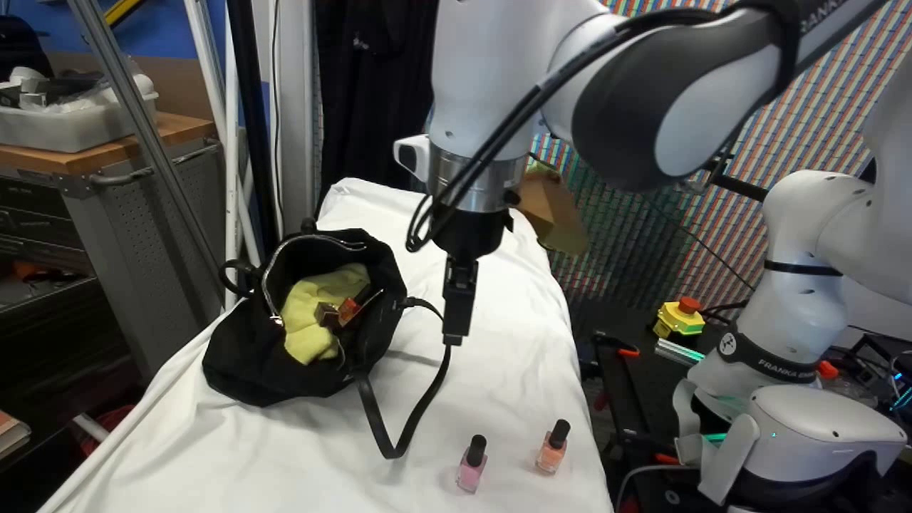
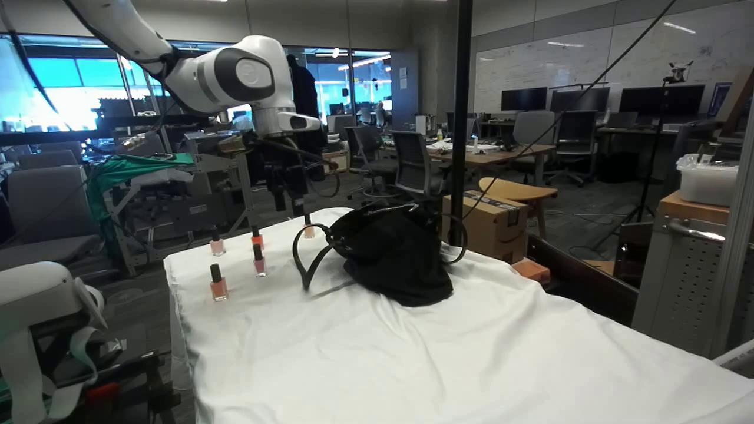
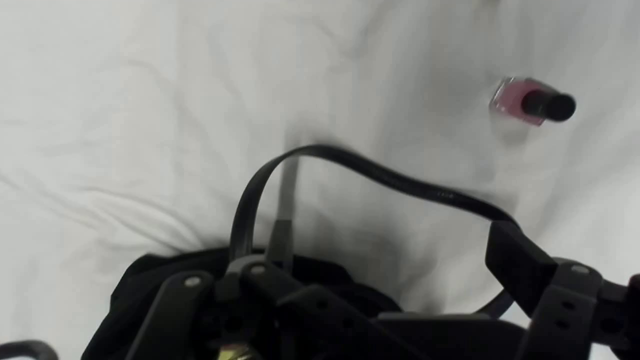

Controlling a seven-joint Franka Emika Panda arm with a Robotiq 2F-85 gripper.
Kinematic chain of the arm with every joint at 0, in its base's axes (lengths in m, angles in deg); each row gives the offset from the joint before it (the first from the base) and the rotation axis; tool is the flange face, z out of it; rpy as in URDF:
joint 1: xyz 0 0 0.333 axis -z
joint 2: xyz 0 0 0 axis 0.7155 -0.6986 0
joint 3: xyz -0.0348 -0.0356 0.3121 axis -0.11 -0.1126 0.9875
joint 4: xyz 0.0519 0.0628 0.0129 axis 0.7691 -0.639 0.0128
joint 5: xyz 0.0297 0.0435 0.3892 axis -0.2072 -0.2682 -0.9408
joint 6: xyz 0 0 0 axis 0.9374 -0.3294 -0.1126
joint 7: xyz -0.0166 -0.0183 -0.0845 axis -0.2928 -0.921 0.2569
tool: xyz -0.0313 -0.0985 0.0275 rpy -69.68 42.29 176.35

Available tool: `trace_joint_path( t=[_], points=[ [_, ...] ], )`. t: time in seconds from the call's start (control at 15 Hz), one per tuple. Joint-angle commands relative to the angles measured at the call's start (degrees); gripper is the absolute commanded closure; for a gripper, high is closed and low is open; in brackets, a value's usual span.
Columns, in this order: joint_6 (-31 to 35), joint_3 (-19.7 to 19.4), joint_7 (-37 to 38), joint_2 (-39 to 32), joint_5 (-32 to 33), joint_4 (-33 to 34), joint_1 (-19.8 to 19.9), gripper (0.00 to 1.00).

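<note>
I am looking at a soft black bag [image 1: 249, 360] that is slumping on a white cloth [image 1: 509, 388], its dull fabric sagging into folds and a pale zip curving round its gaping mouth. Its front handle [image 3: 400, 182] is showing a slight sheen and is arching out over the cloth in a slim loop. Inside the bag, a crumpled yellow fabric [image 1: 313, 292] is taking up much of the mouth, and a small brownish piece [image 1: 328, 315] and a red-orange piece [image 1: 348, 311] are resting against it, too small for me to name. On the same cloth, five small bottles [image 2: 260, 266] are standing upright under black caps, showing pink to red-orange contents, while on the wooden-topped cabinet [image 1: 182, 128] a pale plastic bin [image 1: 68, 132] is holding jumbled white and dark things [image 1: 34, 92]. In both exterior views my gripper [image 3: 392, 237] is hanging above the cloth just beside the bag, released, its jaws standing wide apart. In the wrist view the bag's body is lying low and toward the left, and the handle is bowing across between the fingers, then running behind the finger [image 3: 517, 265] at that view's right; I am unable to tell whether the two are touching.
</note>
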Motion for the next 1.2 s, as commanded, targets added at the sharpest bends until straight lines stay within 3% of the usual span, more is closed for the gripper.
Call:
trace_joint_path(
  t=[0.0,0.47,1.13],
  points=[
    [6.63,2.21,1.08,7.74,-5.32,-12.27,0.04,0.00],
    [19.45,5.77,6.85,9.12,-7.70,-23.47,-0.14,0.00],
    [26.20,5.52,4.18,3.09,-10.21,-26.05,-0.05,0.00]
  ],
)
